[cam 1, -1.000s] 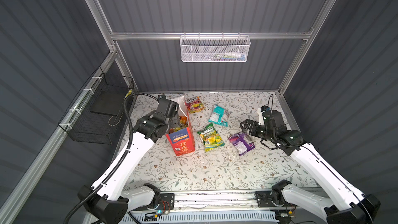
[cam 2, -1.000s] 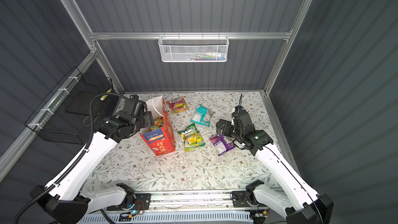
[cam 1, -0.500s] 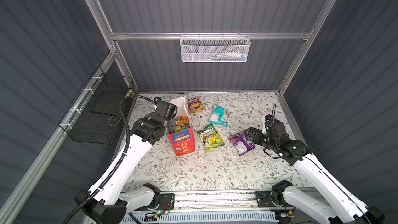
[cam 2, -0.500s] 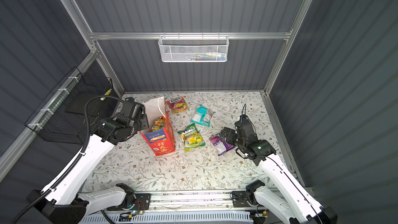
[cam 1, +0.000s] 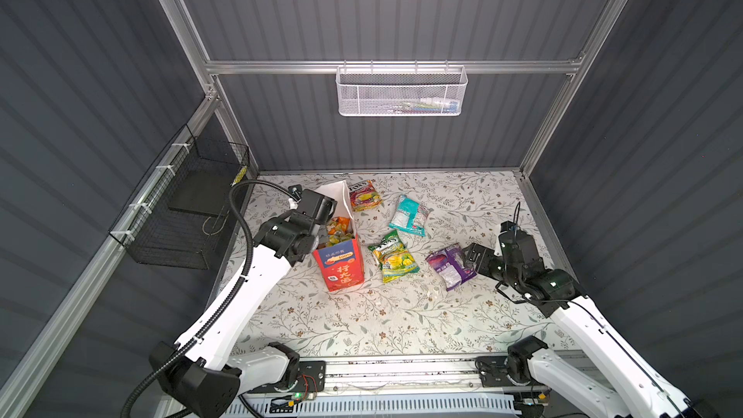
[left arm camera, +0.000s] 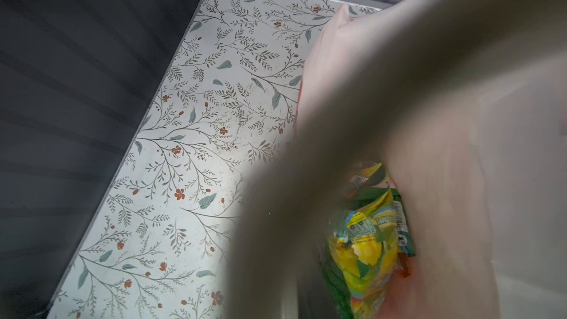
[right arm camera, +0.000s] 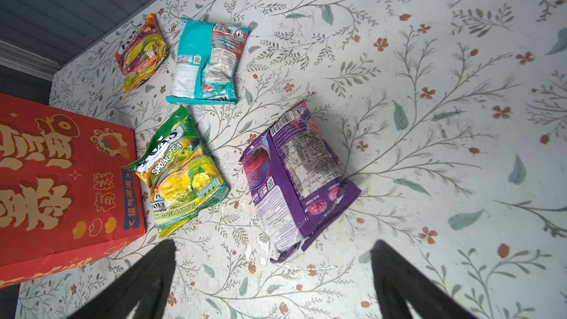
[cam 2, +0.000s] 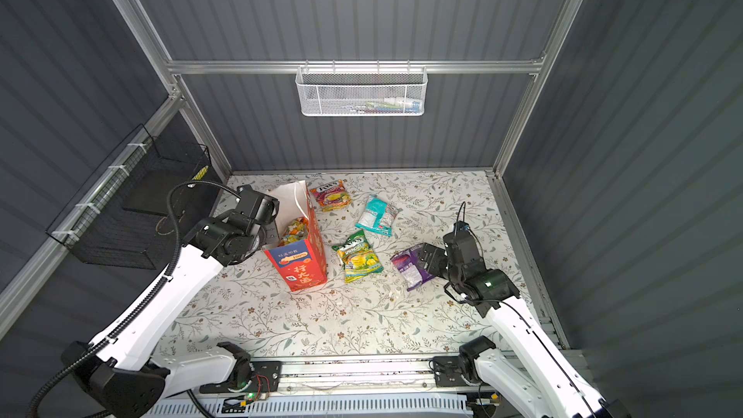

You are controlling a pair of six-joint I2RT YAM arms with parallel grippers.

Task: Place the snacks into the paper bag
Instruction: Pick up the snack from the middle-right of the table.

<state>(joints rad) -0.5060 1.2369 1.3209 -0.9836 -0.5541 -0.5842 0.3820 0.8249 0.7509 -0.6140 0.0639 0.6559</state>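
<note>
The red paper bag (cam 1: pixel 339 271) (cam 2: pixel 301 267) stands upright at the left with several snacks (cam 1: pixel 337 231) inside. A green-yellow one (left arm camera: pixel 368 240) shows against its white inner wall (left arm camera: pixel 460 148). My left gripper (cam 1: pixel 313 235) is at the bag's left rim, its jaws hidden. On the mat lie an orange-pink packet (cam 1: pixel 364 195), a teal one (cam 1: pixel 409 215), a green one (cam 1: pixel 394 255) (right arm camera: pixel 181 173) and a purple one (cam 1: pixel 448 265) (right arm camera: pixel 297 179). My right gripper (cam 1: pixel 472 257) (right arm camera: pixel 273 243) is open, just right of the purple packet.
A white mesh basket (cam 1: pixel 402 92) hangs on the back wall. A black wire basket (cam 1: pixel 189 203) hangs on the left wall, close behind my left arm. Small white scraps (right arm camera: pixel 257 250) lie on the mat by the purple packet. A metal rail (cam 1: pixel 382 367) runs along the front edge.
My left gripper has nearly closed at the bag's left rim. My right arm has dropped lower, close to the purple packet, still open.
</note>
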